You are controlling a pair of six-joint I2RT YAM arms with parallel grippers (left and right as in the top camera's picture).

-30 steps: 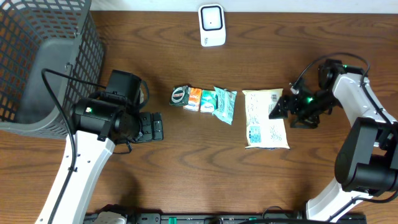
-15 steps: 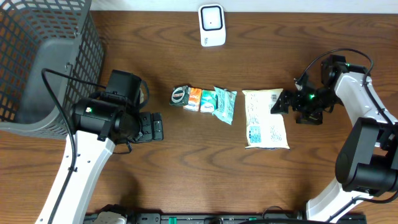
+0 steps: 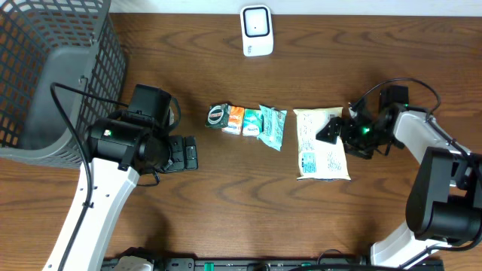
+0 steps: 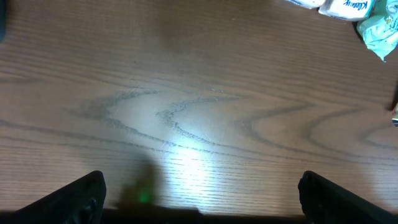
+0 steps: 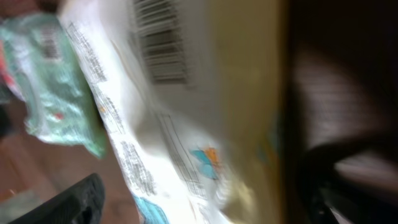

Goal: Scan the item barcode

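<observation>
The item, a white and yellow flat packet (image 3: 320, 147), lies on the table right of centre. In the blurred right wrist view its barcode (image 5: 158, 46) faces up on the packet (image 5: 186, 124). My right gripper (image 3: 337, 136) is open at the packet's right edge, and its fingertips (image 5: 78, 199) straddle the packet with nothing gripped (image 5: 208, 208). The white scanner (image 3: 256, 31) stands at the table's far edge. My left gripper (image 3: 191, 153) rests open over bare wood (image 4: 199, 208), well left of the packet.
A row of small tissue packs and a green pouch (image 3: 256, 121) lies between the two grippers; its end shows in the left wrist view (image 4: 357, 9). A dark mesh basket (image 3: 53, 71) fills the far left corner.
My right gripper has swung left and down onto the packet's right edge, and its jaws have opened a little wider. The left arm and the packet have not moved.
</observation>
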